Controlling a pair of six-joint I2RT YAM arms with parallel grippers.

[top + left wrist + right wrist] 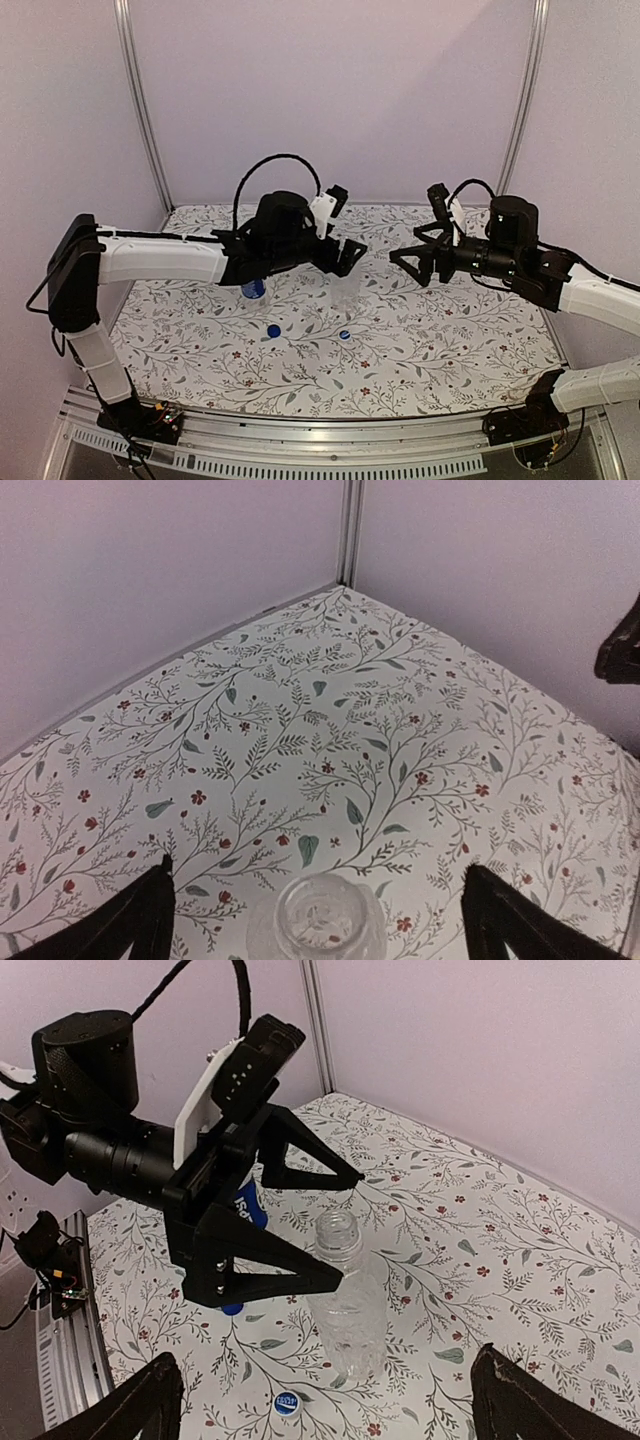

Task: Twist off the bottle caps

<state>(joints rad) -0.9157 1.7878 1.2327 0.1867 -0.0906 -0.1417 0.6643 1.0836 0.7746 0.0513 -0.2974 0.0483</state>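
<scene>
Left pincer [350,1227], spread wide, straddles the uncapped neck of the upright plain bottle [348,1310] at frame centre. Right pincer [409,266], also spread, stands farther right; two blue caps lie on the desk [450,350].

Bottle [345,1300] stands open — two blue caps nearby.

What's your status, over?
Left pincer open, astride plain bottle. Right pincer open, empty. Two blue caps off, on table. Nothing blocking.
</scene>
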